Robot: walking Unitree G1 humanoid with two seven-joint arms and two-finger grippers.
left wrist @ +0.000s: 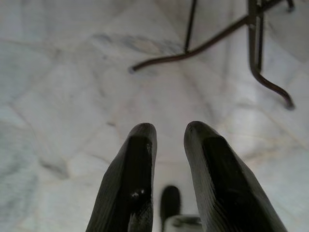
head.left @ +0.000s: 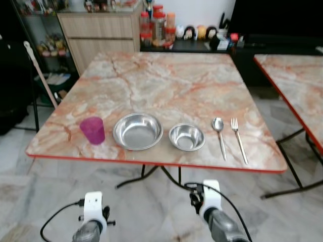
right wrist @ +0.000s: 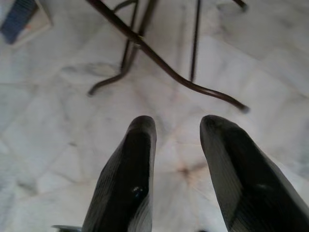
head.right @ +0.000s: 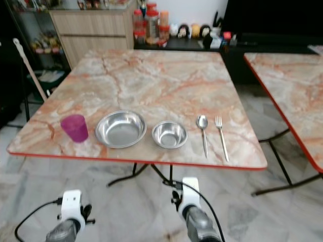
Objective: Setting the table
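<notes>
A row of tableware lay along the near edge of the marble-patterned bench [head.left: 166, 75]. From the robot's left to its right stood a purple cup [head.left: 93, 130], upright, then a large steel bowl [head.left: 137, 131] just beside it, then a small steel bowl [head.left: 186, 136] close to the large one but apart from it. Further right lay a spoon [head.left: 219, 133] and a fork [head.left: 238, 138], side by side and not touching, both with their handles pointing toward the near edge. The rest of the bench top was bare marble pattern with a red rim.

Both arms hung low in front of the bench, below its edge, over the pale tiled floor [head.left: 151, 206]. The left gripper [left wrist: 169, 145] pointed down at the floor, its jaws parted by a narrow gap and holding nothing. The right gripper [right wrist: 177, 140] also pointed at the floor, its jaws released a little wider, with nothing between them. Dark metal bench legs [right wrist: 159, 63] crossed the floor beyond the fingers in both wrist views.

A second bench [head.left: 298, 85] with the same top stood to the robot's right. Behind the first bench was a wooden cabinet [head.left: 98, 33], and next to it a dark shelf carried jars [head.left: 157, 25] with red lids and small figures [head.left: 199, 33]. A pale stick [head.left: 39, 73] leaned at the far left
</notes>
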